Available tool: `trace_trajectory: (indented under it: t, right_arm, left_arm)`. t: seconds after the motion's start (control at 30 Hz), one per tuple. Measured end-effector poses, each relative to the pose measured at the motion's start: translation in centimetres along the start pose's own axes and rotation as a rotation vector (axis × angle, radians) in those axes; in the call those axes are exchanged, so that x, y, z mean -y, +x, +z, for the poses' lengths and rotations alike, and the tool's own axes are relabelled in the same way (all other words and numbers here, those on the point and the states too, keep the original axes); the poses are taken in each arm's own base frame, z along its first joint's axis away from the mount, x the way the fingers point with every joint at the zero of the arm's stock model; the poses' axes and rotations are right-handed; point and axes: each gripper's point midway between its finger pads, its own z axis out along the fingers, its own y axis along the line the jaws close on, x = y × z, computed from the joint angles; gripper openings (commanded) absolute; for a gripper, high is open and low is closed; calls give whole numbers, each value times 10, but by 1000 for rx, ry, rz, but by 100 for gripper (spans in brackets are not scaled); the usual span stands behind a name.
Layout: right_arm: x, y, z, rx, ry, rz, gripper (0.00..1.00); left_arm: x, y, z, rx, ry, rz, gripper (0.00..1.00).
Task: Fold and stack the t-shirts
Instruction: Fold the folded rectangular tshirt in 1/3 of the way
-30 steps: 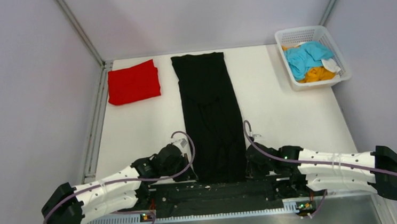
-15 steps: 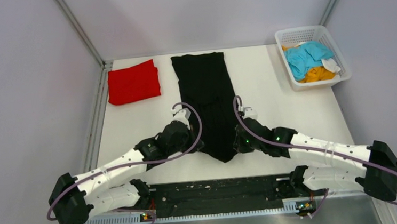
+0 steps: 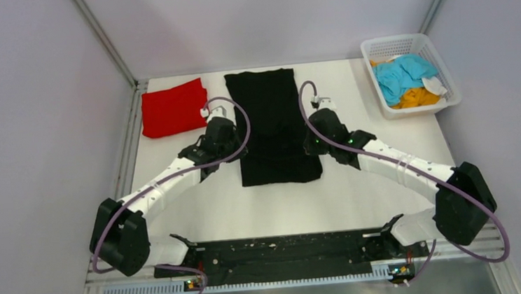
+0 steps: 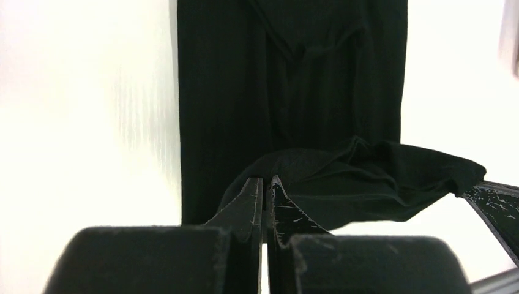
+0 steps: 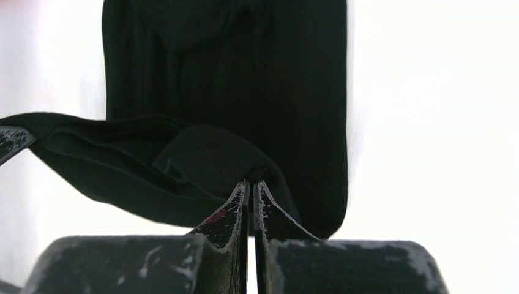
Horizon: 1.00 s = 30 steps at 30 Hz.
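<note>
Nearest, the left gripper [image 4: 266,180] and right gripper [image 5: 251,182] are each clenched on a raised hem corner of the black t-shirt [image 3: 273,118], one at either side edge, level with each other. Its long axis runs near to far down the middle of the table [image 3: 198,194], so the uncovered far half lies straight beyond both pincers; farther off, the folded red t-shirt [image 3: 174,108] sits far left.

White mesh basket [image 3: 395,39] — upright, far-rt corner of white table [image 3: 283,208].

Black t-shirt [image 3: 274,127] matt soft cloth; basket [image 3: 440,55] white plastic mesh.
</note>
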Motion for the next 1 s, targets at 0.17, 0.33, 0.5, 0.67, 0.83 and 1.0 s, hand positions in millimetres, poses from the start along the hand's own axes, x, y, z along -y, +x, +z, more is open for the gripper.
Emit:
trace_trajectory:
  t: [0.17,0.33,0.5,0.67,0.83,1.0]
  right_arm:
    - [-3,-35,19,40,3,-18,0]
    - [-1,-55,40,57,-1,-25,0]
    - [7,-66,62,62,9,-46,0]
    - [11,-75,84,78,0,-88,0]
    - [21,-75,117,62,20,-98,0]
    - [33,-77,147,63,41,-106,44]
  left_arm:
    - [0,-30,10,44,-21,-18,0]
    - [-8,-53,30,52,-56,-33,0]
    - [-18,-64,55,29,-90,-36,0]
    - [-25,-74,75,8,-106,-36,0]
    - [-28,-76,102,-55,-79,-35,18]
    - [-35,-72,125,-104,-75,-48,55]
